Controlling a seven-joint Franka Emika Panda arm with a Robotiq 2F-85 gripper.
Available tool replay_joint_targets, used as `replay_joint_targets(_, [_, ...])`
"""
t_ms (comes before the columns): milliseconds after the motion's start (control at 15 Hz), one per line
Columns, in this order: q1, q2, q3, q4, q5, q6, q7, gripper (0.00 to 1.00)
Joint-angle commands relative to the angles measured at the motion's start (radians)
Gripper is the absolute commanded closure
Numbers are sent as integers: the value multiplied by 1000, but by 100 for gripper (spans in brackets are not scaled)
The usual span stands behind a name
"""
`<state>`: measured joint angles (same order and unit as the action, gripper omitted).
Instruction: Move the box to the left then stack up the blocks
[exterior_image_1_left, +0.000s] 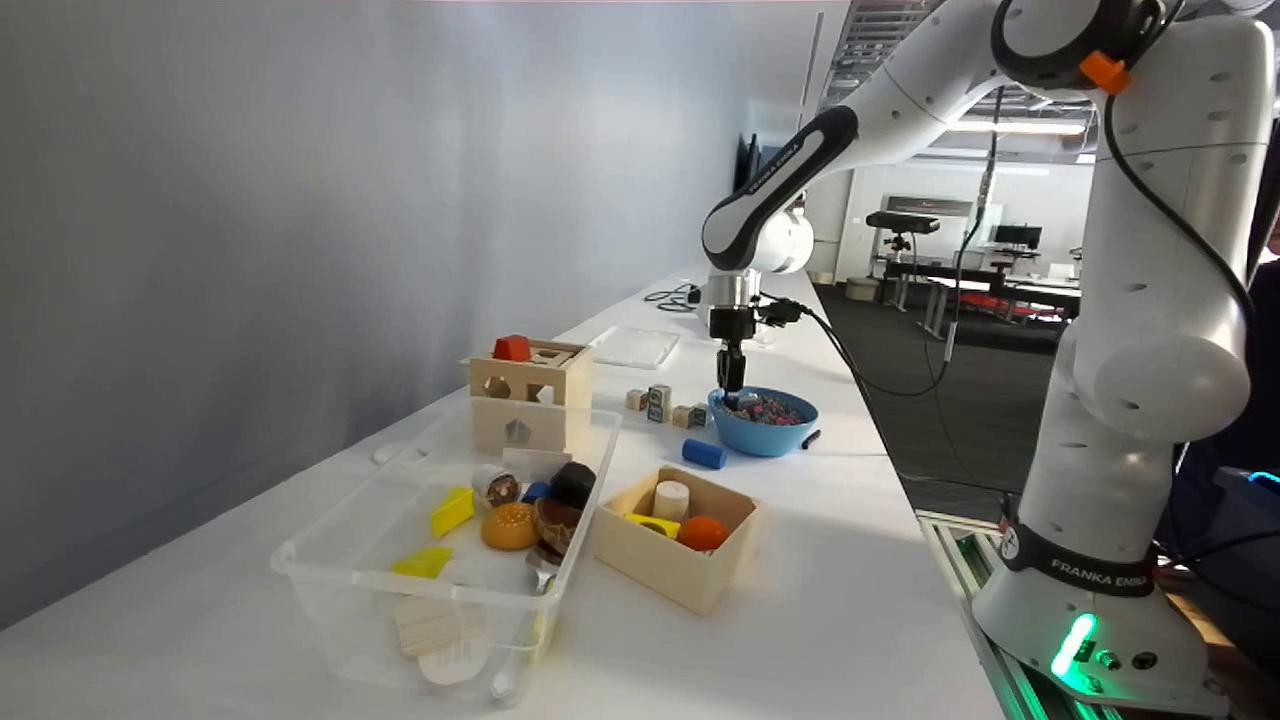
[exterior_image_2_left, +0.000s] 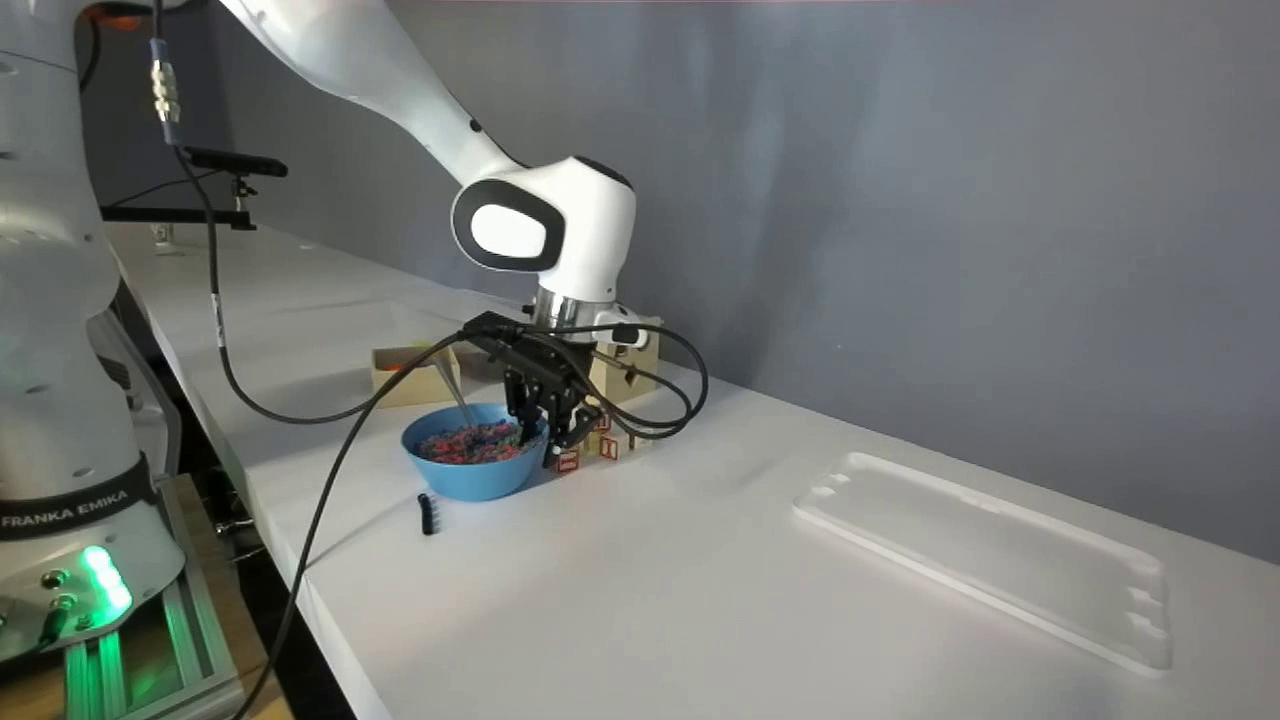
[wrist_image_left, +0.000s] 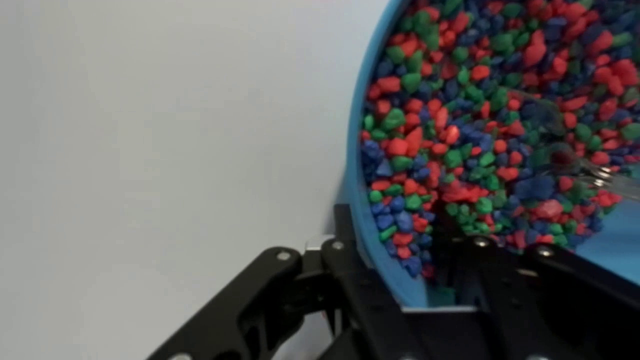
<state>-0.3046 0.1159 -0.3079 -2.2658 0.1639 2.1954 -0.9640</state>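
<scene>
Grey wall backs a long white table. From where I stand, the Panda arm reaches out across it, forearm sloping down, wrist pointing down over a blue bowl of coloured gravel. Bowl sits nearer the robot-side edge than the wall; bare tabletop runs from it to a clear plastic lid. Alphabet blocks sit just beside the bowl, leaving little room there. Open wooden box and shape-sorter box stand apart from the gripper; which one the task means, I cannot tell. Gripper: fingers parted, bowl rim between them, one tip inside, one outside; whether either touches the rim cannot be determined.
</scene>
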Motion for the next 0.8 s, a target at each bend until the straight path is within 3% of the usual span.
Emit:
replay_joint_targets(0, [-14,29,35,45,65,-67,-51,90])
replay_joint_targets(200, [2,23,55,40,53,-83,-10,99])
replay_joint_targets(733, [67,-10,119,10,-3,2,155,97])
